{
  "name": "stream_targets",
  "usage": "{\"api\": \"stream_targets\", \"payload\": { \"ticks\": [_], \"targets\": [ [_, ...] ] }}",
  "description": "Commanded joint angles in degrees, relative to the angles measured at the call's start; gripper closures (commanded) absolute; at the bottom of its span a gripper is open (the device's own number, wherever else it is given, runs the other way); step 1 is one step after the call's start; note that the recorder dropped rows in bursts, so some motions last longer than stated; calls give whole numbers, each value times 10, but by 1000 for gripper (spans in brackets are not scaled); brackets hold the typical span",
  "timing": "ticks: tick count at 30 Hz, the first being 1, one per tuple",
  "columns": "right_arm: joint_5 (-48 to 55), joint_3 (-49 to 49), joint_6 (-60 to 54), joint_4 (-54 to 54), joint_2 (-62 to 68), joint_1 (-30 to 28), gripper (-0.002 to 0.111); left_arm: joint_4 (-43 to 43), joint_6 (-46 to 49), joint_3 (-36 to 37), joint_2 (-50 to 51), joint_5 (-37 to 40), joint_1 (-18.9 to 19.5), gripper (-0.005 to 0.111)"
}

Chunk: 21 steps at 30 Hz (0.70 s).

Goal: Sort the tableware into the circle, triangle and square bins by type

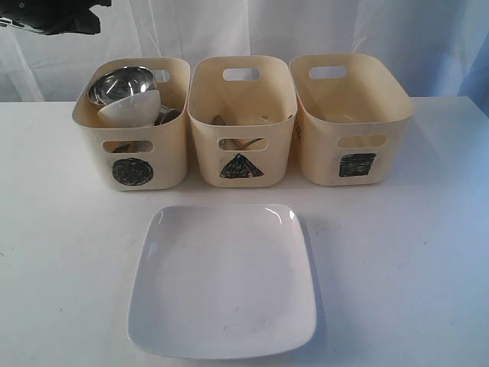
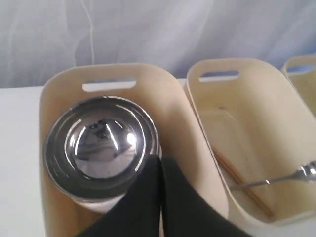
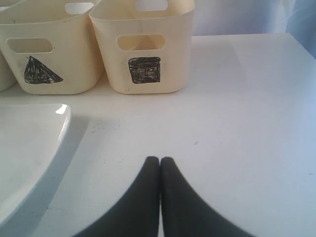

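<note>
1. The exterior view shows a white table (image 1: 428,252) before a pale curtain (image 1: 367,30). On it stand three cream plastic tubs with handle cutouts, each marked in black scribble. The circle bin (image 1: 172,145) is on the left, the triangle bin (image 1: 279,145) in the middle and the square bin (image 1: 321,145) on the right.
2. A large square white plate (image 1: 221,283) lies flat on the table just in front of the triangle bin, outside every bin.
3. In the circle bin, a shiny round steel bowl (image 1: 118,82) leans tilted behind a small white bowl (image 1: 131,109).
4. Only the left wrist view looks down into the bins. It shows the steel bowl's mirror-bright inside. In the triangle bin it shows wooden chopsticks (image 2: 247,190) with a metal cutlery piece (image 2: 303,172) lying across them.
5. Only the right wrist view looks from low over the table, taking in the triangle and square marks and one corner of the plate.
6. In the exterior view the left arm (image 1: 53,17) is just a dark shape in the top left corner. The left gripper (image 2: 160,159) hangs over the circle bin beside the steel bowl, its black fingers pressed together and holding nothing.
7. The right gripper (image 3: 159,160) appears only in its own wrist view. It is low over bare table beside the plate and points toward the square bin, with its fingers pressed together and nothing between them.
</note>
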Motion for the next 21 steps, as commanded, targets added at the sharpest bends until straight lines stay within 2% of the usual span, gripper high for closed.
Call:
{"api": "stream_targets", "payload": {
  "ticks": [1, 8, 14, 21],
  "targets": [
    [-3, 3, 1, -7, -3, -4, 108, 10, 26, 18, -42, 72, 1, 107],
    [-3, 3, 1, -7, -3, -4, 108, 11, 41, 157, -164, 37, 0, 107],
    [-3, 3, 1, -7, -3, -4, 108, 5, 66, 349, -324, -42, -1, 107],
    [-3, 3, 1, -7, -3, -4, 108, -4, 118, 539, -540, -59, -1, 107]
  ]
}}
